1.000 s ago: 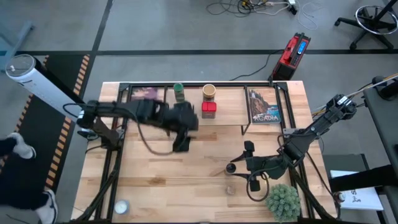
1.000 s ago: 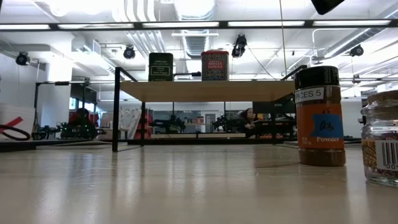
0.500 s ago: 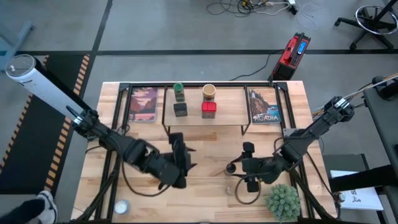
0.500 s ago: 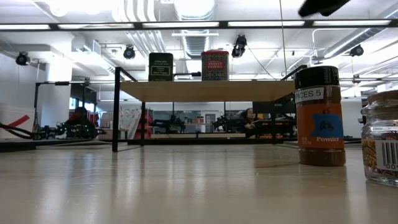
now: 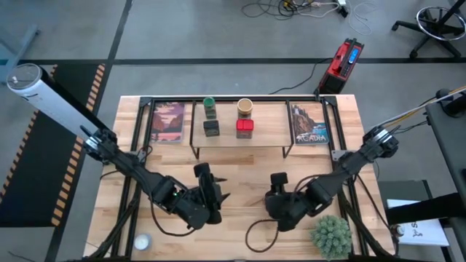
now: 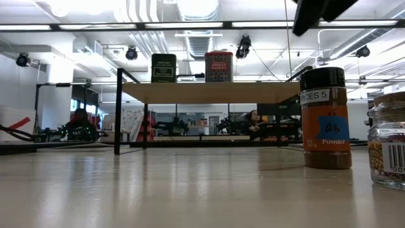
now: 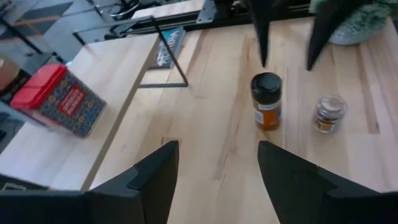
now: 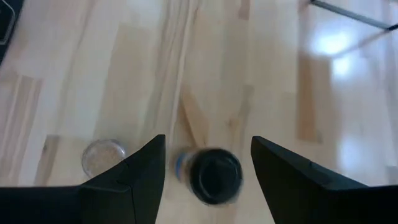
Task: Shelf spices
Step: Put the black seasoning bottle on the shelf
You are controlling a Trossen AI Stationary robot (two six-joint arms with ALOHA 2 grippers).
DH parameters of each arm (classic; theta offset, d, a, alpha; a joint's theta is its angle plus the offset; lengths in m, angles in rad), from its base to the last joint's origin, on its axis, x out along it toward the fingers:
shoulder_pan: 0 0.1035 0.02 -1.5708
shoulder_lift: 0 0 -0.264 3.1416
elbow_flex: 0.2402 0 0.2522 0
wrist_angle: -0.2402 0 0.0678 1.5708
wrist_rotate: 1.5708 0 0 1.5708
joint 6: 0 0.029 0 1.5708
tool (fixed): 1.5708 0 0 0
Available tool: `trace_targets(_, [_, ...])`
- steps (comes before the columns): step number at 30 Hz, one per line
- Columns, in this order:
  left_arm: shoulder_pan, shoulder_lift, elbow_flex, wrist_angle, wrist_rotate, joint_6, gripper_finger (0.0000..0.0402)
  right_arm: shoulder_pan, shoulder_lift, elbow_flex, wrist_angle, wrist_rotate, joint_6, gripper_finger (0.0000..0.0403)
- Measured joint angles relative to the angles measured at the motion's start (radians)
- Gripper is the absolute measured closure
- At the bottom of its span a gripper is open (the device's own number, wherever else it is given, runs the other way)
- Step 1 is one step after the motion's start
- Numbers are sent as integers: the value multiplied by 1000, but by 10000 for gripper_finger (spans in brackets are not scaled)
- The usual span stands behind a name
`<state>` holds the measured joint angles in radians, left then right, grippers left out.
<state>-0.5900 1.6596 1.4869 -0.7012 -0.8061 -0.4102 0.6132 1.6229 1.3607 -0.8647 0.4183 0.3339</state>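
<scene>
1. High view: we see the shelf [image 5: 240, 138] at the back middle of the worktop [image 5: 240, 175], carrying four spices: green-lidded jar [image 5: 210, 107], small black box [image 5: 211, 128], tan round jar [image 5: 245, 108] and red square tin [image 5: 245, 128].
2. In front of the shelf, well apart from it, the left gripper [image 5: 207, 191] hovers over bare wood; in the left wrist view its fingers [image 7: 149, 180] stand apart with nothing between them.
3. The right gripper [image 5: 277, 191] is also in front of the shelf, toward the worktop's near edge. In the right wrist view its fingers [image 8: 146, 171] are spread, and the dark-capped brown bottle [image 8: 214, 175] stands below the gap between them, not gripped.
4. The tiny clear jar [image 8: 102, 157] stands just beside that bottle; the low view shows both upright on the worktop, the bottle [image 6: 325, 118] nearer the shelf's side and the jar [image 6: 387, 140] beyond it.
5. Two picture cards [image 5: 168, 121] [image 5: 309, 124] flank the shelf, and a green spiky plant [image 5: 331, 234] sits near the front corner.
</scene>
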Motion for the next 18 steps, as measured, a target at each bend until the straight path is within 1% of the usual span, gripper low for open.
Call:
trace_targets(3, [0,0,-10,0,-7,-36,196,-26,21,8,8,-57,1,190])
trace_targets(9, [-8,0,-17,-1,0,-59,196,-72,29,3,9,-55,107,190])
trace_targets(11, [-11,-1,-17,-1,2,-60,197,-73,29,3,9,-68,88,190])
trace_targets(14, [-14,-1,-17,-2,4,-60,197,-69,34,0,11,-122,40,190])
trace_targets(18, [-16,-2,-29,0,4,-64,195,-78,36,-20,8,-131,6,190])
